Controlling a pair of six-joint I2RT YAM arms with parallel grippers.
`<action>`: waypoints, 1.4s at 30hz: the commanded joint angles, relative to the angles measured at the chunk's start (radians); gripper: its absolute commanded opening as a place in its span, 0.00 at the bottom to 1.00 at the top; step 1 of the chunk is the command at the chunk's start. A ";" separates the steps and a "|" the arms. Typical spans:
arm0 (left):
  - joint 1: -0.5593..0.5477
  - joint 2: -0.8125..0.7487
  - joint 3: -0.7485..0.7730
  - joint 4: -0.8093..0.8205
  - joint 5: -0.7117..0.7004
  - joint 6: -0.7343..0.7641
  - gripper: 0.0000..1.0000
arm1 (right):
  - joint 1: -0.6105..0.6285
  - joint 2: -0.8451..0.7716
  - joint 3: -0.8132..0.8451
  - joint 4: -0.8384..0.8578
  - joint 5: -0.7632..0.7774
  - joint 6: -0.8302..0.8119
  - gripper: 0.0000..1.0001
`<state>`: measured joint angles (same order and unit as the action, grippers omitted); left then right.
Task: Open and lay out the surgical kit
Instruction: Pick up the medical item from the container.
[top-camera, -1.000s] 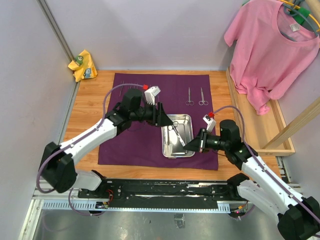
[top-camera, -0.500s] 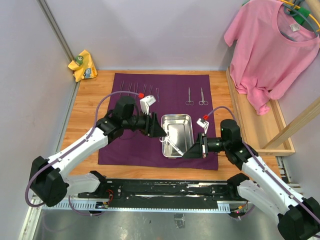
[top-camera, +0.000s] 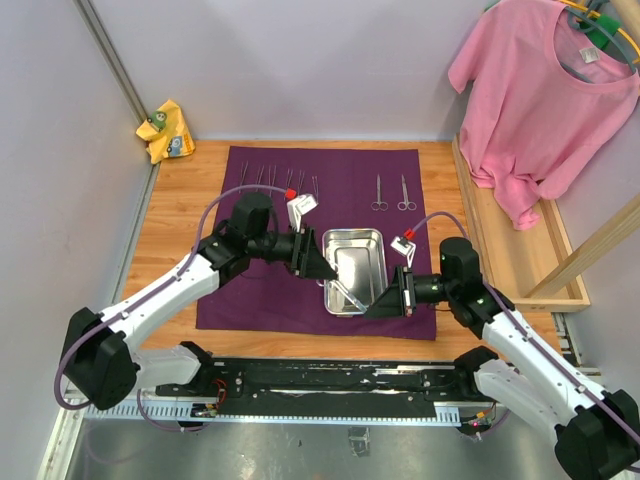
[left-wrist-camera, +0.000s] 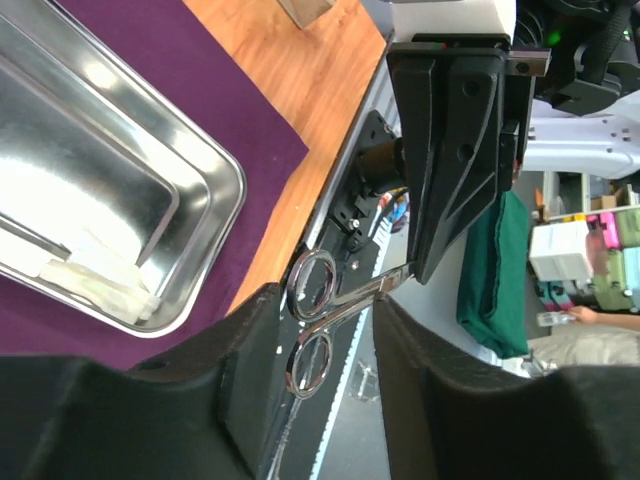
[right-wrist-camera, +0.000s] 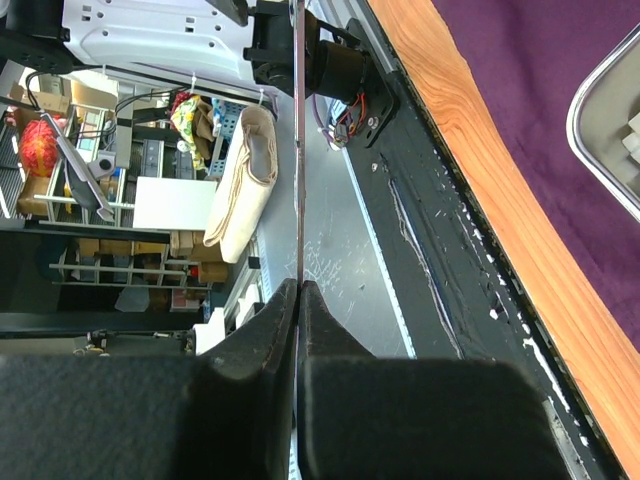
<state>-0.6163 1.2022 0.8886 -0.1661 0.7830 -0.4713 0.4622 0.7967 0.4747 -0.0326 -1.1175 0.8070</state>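
Observation:
The dark purple cloth (top-camera: 270, 290) lies spread flat, with the steel tray (top-camera: 372, 240) on its right half. The tray (left-wrist-camera: 200, 150) is empty. My right gripper (top-camera: 375, 305) is shut on the blade end of a pair of scissors (top-camera: 345, 292) and holds it above the tray's near edge. In the right wrist view the scissors (right-wrist-camera: 299, 150) show edge-on between the shut fingers (right-wrist-camera: 280, 330). My left gripper (left-wrist-camera: 325, 300) is open, its fingers on either side of the scissors' ring handles (left-wrist-camera: 310, 330). Several forceps (top-camera: 275, 180) and two scissors (top-camera: 392, 192) lie along the cloth's far edge.
A pink T-shirt (top-camera: 545, 90) hangs at the back right over a wooden frame (top-camera: 520, 250). A yellow rag (top-camera: 165, 130) sits at the back left corner. The black base rail (top-camera: 330, 375) runs along the near table edge.
My right gripper has lifted the scissors a little higher and toward the near edge. My left gripper has moved nearer to the scissors' handles. Little moved in the last half second.

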 joint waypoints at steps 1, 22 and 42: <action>0.004 0.012 -0.021 0.043 0.069 -0.012 0.42 | 0.009 0.002 0.017 0.049 -0.023 -0.012 0.01; 0.029 0.017 -0.018 0.087 0.092 -0.070 0.00 | -0.022 0.006 0.044 -0.157 0.031 -0.139 0.60; 0.048 -0.013 0.033 0.167 -0.069 -0.217 0.00 | -0.168 -0.012 0.086 -0.248 0.028 -0.152 0.69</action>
<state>-0.5751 1.2221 0.8909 -0.0608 0.7605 -0.6315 0.3225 0.7967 0.5194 -0.2665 -1.0771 0.6617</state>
